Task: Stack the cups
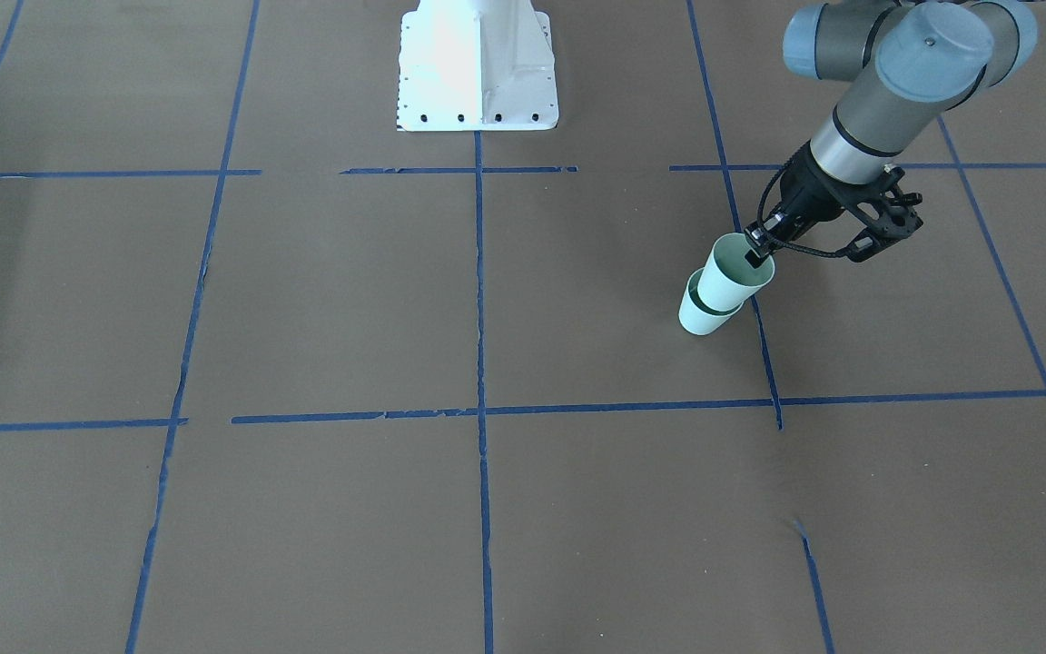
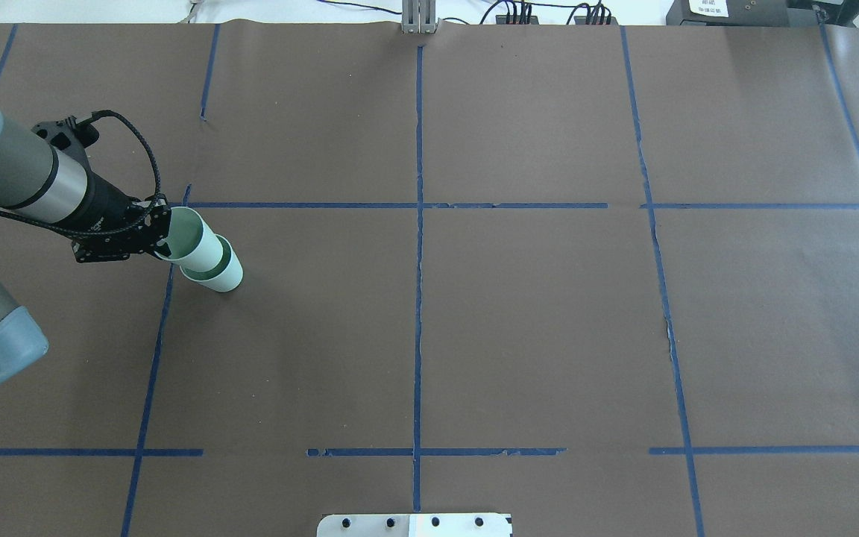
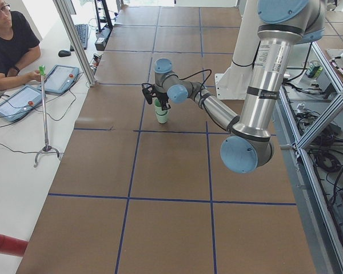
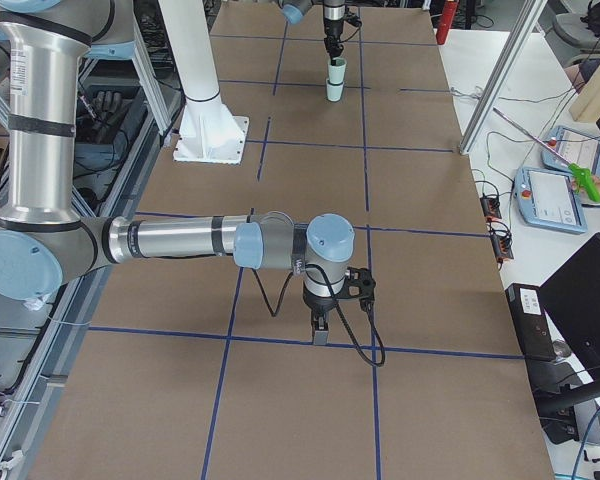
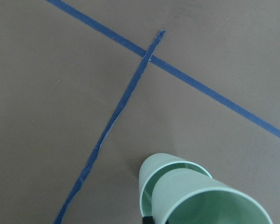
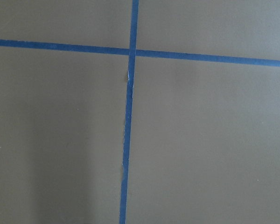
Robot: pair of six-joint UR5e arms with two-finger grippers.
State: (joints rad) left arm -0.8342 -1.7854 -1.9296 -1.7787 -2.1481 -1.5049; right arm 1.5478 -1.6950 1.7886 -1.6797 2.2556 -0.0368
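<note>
Nearly stacked: top cup sunk into bottom cup, held at the rim by left gripper.

From the front: fingers clamped on the top cup's rim wall, both cups on the table just beside a tape line, with a dark gap at the bottom cup's rim on one side. From overhead: same pinch, same gap. From the left end: stack looking upright. From the right end: right gripper high over the table, well apart from the cups; cannot tell whether fingers apart or together. Left wrist: top cup off-centre inside the bottom one. Right wrist: only table and tape. Risks, by judgement: toppling if released off-centre; dragging the stack over if withdrawn with a finger snagged on the rim.
</note>
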